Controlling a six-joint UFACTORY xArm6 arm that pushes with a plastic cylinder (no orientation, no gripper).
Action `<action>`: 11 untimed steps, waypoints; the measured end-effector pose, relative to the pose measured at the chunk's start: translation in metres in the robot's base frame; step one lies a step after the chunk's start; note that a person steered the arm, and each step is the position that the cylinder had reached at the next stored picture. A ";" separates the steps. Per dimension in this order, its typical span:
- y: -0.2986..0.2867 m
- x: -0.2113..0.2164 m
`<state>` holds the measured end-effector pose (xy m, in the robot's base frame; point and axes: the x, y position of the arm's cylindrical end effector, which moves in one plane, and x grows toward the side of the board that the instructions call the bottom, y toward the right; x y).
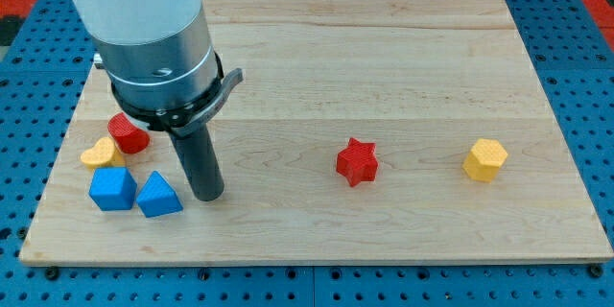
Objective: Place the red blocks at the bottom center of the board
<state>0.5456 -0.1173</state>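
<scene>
A red star block (357, 161) lies on the wooden board (384, 48), right of centre and towards the view's bottom. A second red block (126, 133), round-edged and partly hidden by the arm, sits at the view's left. My tip (207, 195) rests on the board just right of a blue triangular block (158, 196) and below-right of the left red block. It touches neither red block; the red star is far to its right.
A blue cube (112, 190) and a yellow heart block (101, 154) sit beside the left red block near the board's left edge. A yellow hexagonal block (484, 159) lies at the right. The arm's wide body (158, 38) covers the top left.
</scene>
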 end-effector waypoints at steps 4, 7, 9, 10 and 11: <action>-0.104 -0.089; -0.166 -0.085; -0.187 -0.087; -0.187 -0.097; -0.187 -0.111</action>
<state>0.4343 -0.3043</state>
